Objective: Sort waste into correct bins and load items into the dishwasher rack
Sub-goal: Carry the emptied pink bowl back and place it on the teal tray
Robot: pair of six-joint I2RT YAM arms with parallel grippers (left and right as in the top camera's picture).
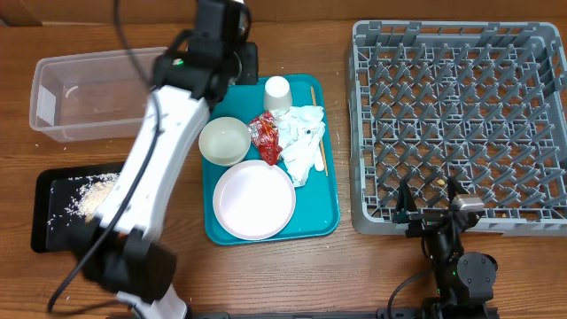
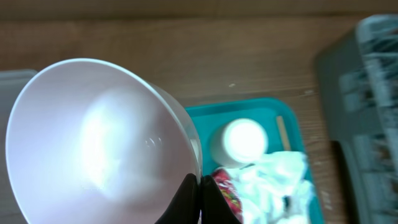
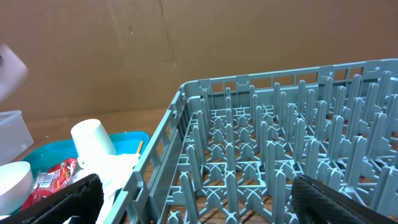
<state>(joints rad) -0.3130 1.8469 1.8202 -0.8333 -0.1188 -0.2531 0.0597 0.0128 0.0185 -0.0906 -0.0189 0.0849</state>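
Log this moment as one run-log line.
left gripper: shut on small white bowl, at rim | right gripper: open, empty, by dishwasher rack near edge | teal tray: plate, second bowl, cup, napkins, wrapper unsorted

1. Teal tray (image 1: pixel 314 211): plain teal.
2. On it: white plate (image 1: pixel 255 200), white bowl (image 1: pixel 224 141), white cup (image 1: pixel 277 93), white napkins (image 1: pixel 303 135), red wrapper (image 1: pixel 265 133).
3. Second bowl (image 2: pixel 93 143): white.
4. Right of it: grey rack (image 1: pixel 461 115), grid-patterned.
5. Left of it: clear tub (image 1: pixel 80 93); black tray (image 1: pixel 46 217), speckled with pale grains.

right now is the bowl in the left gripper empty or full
Empty. The left wrist view looks into the bowl, which the left gripper pinches by its rim: the inside is bare white, no scraps.
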